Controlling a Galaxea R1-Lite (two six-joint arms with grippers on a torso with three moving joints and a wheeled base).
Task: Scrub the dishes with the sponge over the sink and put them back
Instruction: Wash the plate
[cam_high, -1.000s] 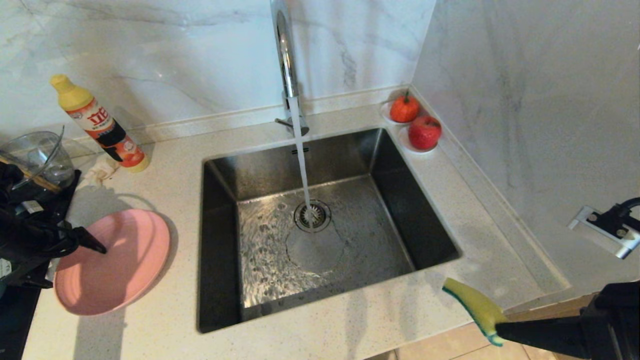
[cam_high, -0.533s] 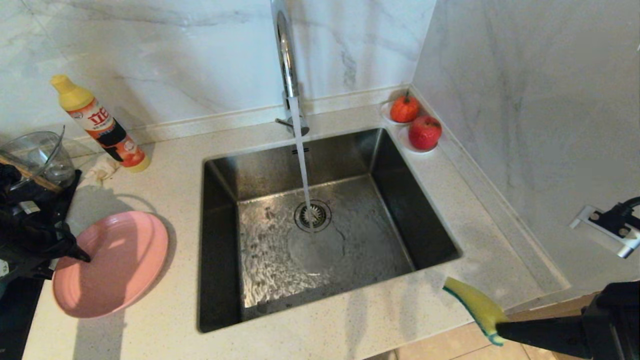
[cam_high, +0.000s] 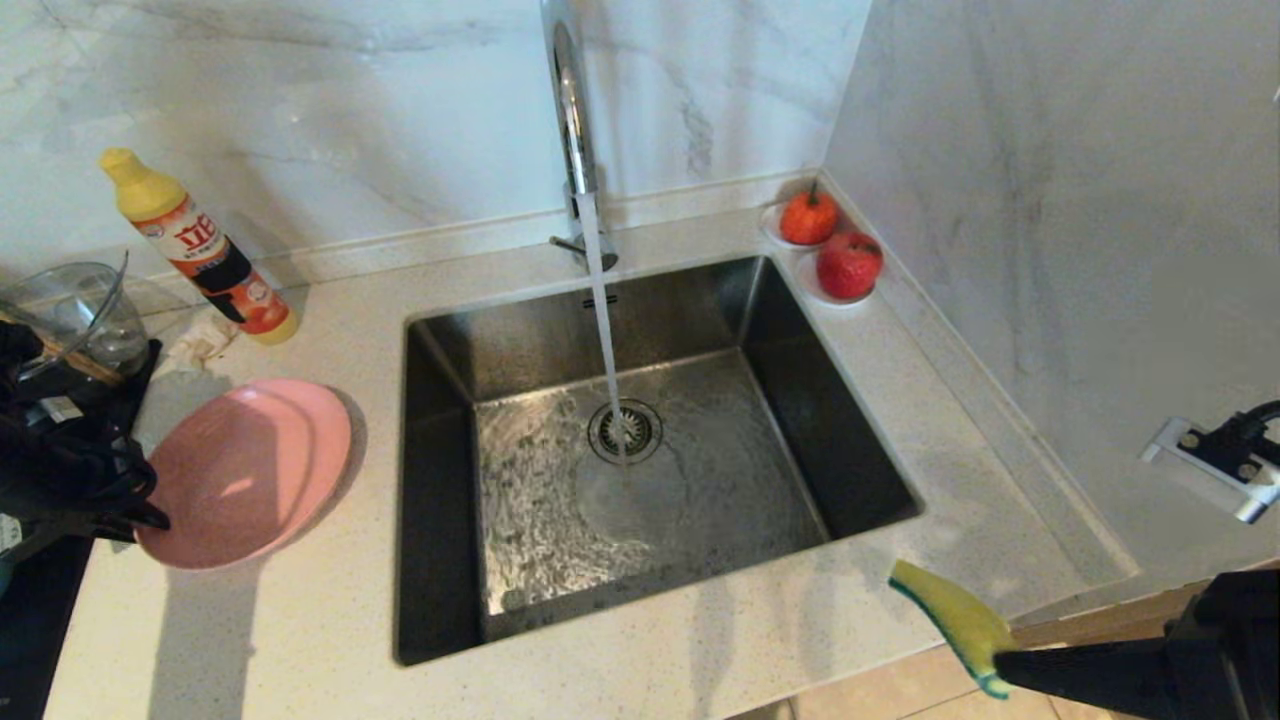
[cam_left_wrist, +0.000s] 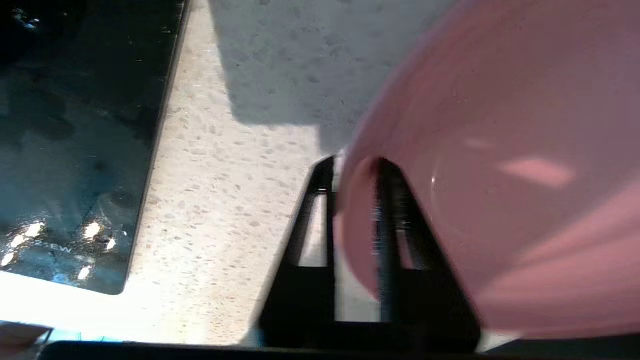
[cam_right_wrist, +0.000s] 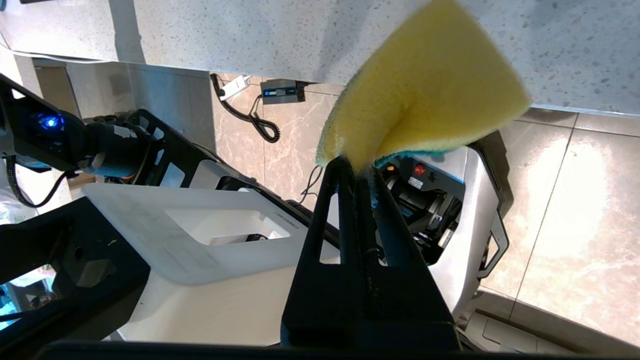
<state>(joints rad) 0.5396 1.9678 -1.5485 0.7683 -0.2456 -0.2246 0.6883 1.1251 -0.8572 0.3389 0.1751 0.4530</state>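
Note:
The pink plate is left of the sink, tilted, its near-left rim raised off the counter. My left gripper is shut on that rim; in the left wrist view the plate passes between the fingers of the gripper. Beyond the counter's front right corner my right gripper is shut on the yellow sponge. In the right wrist view the sponge is pinched at one end in the gripper, green layer underneath. Water runs from the faucet into the drain.
A detergent bottle and a clear glass bowl stand at the back left. Two red fruits on saucers sit in the back right corner. A black hob lies at the far left. A marble wall rises on the right.
My left gripper has shut on the plate's rim, and the plate has tipped up and shifted toward the back. The right arm and sponge have kept still.

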